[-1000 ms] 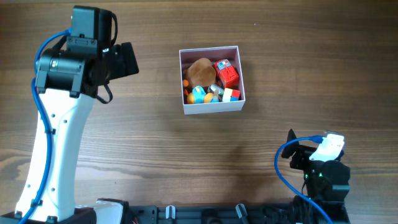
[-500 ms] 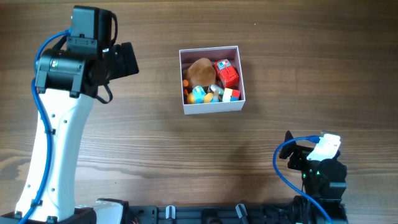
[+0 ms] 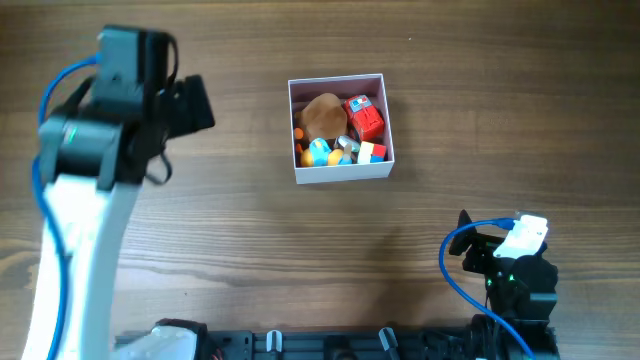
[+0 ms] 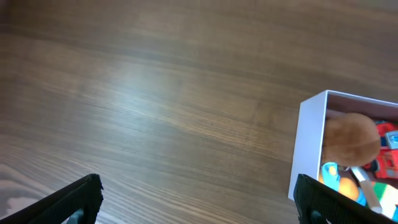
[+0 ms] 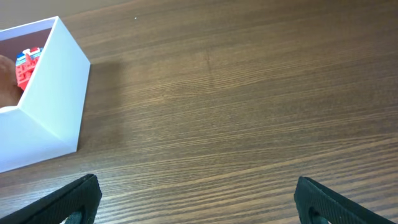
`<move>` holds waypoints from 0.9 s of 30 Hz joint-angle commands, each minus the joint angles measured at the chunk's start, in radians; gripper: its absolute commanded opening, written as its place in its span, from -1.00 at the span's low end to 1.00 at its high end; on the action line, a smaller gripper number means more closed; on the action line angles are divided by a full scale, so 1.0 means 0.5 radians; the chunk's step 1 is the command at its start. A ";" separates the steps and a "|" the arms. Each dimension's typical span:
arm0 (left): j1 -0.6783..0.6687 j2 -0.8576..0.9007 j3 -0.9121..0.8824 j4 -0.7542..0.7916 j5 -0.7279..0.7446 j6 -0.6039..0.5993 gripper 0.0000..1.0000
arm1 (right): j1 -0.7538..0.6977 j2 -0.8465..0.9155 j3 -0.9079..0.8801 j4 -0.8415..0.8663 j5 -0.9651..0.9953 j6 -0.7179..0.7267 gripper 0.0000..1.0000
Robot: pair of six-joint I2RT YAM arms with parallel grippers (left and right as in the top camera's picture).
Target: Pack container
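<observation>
The container (image 3: pixel 341 171) is a square white-walled box at the table's centre-back, holding a brown plush lump (image 3: pixel 322 115), a red toy (image 3: pixel 364 117) and several small coloured toys. It also shows at the right of the left wrist view (image 4: pixel 309 143) and at the left of the right wrist view (image 5: pixel 53 118). My left gripper (image 4: pixel 199 202) is open and empty over bare table, left of the container. My right gripper (image 5: pixel 198 202) is open and empty, low at the front right, well away from the container.
The left arm (image 3: pixel 85 190) rises along the left side of the wooden table (image 3: pixel 250 240). The right arm's wrist with a blue cable (image 3: pixel 510 275) is at the front right.
The left arm has shifted a little left and appears blurred in the overhead view. The right arm and the container have stayed where they were.
</observation>
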 commanded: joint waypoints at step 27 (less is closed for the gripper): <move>0.391 -2.749 -2.990 1.647 0.482 -0.027 1.00 | -0.010 -0.033 -0.022 0.005 -0.033 0.029 0.99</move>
